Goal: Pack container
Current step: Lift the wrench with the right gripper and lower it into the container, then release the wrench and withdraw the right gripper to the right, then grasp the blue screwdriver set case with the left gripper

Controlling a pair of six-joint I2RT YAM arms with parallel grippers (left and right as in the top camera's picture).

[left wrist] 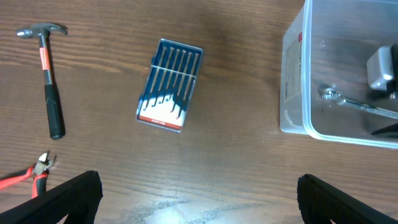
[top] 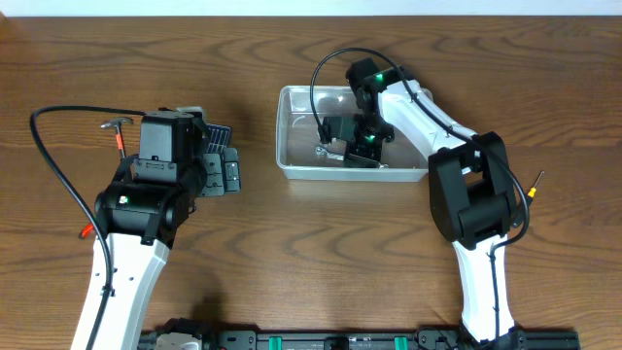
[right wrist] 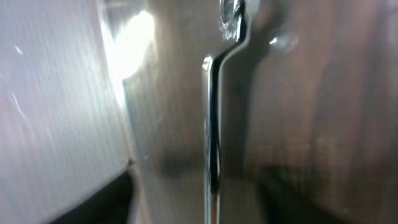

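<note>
Container holds one wrench; one hammer, one pliers, one case outside.

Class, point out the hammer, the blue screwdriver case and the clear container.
hammer (left wrist: 52,102): left wrist view, on its black grip.
screwdriver case (left wrist: 170,85): left wrist view, middle of its lid.
container (left wrist: 293,106): left wrist view, on its outer side wall.
</note>
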